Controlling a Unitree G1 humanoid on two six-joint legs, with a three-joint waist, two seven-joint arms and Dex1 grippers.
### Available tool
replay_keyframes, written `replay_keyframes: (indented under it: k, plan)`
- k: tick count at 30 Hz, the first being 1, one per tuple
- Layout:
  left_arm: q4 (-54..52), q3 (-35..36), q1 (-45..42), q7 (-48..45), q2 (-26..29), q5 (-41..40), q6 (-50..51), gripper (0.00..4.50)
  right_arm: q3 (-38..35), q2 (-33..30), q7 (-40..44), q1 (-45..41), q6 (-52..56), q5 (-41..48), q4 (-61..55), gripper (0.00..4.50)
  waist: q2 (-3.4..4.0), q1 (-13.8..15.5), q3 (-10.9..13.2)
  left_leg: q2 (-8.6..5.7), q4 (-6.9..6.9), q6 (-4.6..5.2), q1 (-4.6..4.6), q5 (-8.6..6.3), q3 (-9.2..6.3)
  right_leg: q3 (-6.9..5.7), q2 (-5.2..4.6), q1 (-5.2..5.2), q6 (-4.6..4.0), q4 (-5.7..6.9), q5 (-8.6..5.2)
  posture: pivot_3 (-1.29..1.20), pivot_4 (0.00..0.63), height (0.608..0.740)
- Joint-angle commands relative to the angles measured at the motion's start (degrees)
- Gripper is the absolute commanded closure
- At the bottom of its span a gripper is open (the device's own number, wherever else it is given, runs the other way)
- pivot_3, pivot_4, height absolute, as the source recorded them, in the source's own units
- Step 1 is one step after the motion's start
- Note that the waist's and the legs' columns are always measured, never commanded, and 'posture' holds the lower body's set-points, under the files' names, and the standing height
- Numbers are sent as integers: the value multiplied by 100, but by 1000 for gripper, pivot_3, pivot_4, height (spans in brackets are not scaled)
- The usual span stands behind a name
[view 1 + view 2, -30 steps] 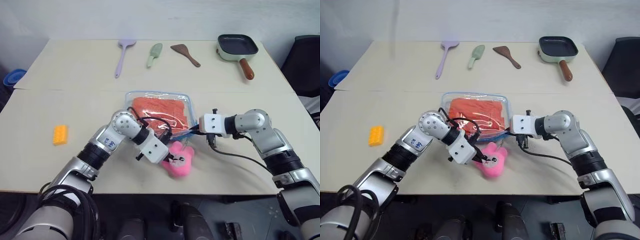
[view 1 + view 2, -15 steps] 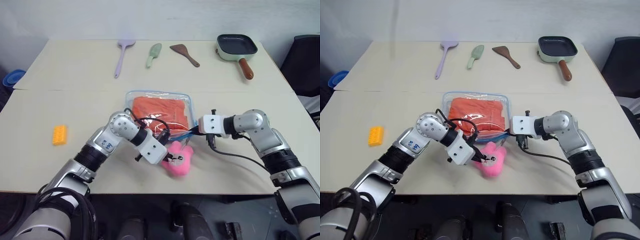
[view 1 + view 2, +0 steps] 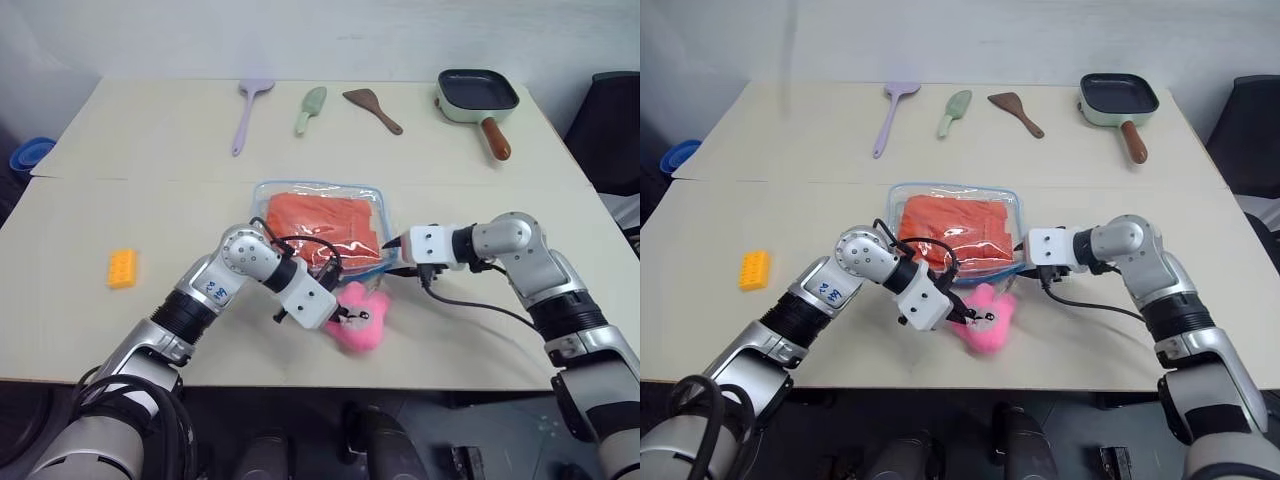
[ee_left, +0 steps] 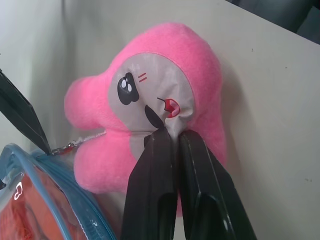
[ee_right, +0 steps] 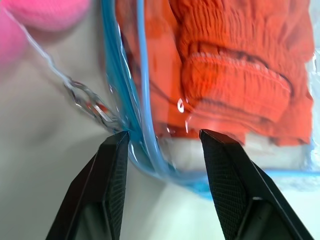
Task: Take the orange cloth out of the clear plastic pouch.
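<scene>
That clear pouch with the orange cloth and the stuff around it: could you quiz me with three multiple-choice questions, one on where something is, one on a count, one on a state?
1. Where does the pink plush charm lie?
A. on the near side of the clear plastic pouch
B. inside the frying pan
C. beside the yellow block

2. How many utensils lie in the far row, left of the pan?
A. one
B. three
C. five

3. How is the orange cloth now?
A. spread on the table
B. held in the right gripper
C. inside the pouch

Answers: 1 A, it sits at the pouch's near corner, joined by a chain. 2 B, a purple spatula, a green one, a brown one. 3 C, plastic covers it; the right jaws stand open at the pouch's edge.
</scene>
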Motion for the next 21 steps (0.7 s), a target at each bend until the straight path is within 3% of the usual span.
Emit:
replay_keyframes:
  k: [1, 3, 6, 11, 21]
  plan:
    - [104, 4, -47, 7, 32, 158, -28, 4500, -188, -148, 47, -186, -250, 52, 99, 2147, 0, -2, 0, 0, 0, 0, 0, 0, 0, 0, 0, 0, 0, 0, 0, 0, 150, 740]
    - [133, 2, -62, 12, 30, 165, -54, 4500, -176, -172, 63, -239, -357, 42, 177, 2147, 0, -2, 0, 0, 0, 0, 0, 0, 1, 0, 0, 0, 0, 0, 0, 0, 150, 740]
    - [164, 4, -81, 25, 25, 172, -82, 4500, -160, -164, 85, -285, -462, 34, 280, 2710, 0, -2, 0, 0, 0, 0, 0, 0, 1, 0, 0, 0, 0, 1, 0, 0, 150, 740]
    - [186, 10, -94, 41, 21, 179, -95, 4500, -140, -104, 131, -230, -538, 81, 289, 4484, 0, -2, 0, 1, 0, 0, 0, 0, 1, 0, 0, 0, 0, 1, 0, 0, 150, 740]
    - [139, 200, 8, 93, 162, 46, 150, 4500, -151, -84, 8, -244, -588, -2, 378, 4484, 0, -2, 0, 1, 0, 0, 0, 0, 1, 0, 0, 0, 0, 1, 0, 0, 150, 740]
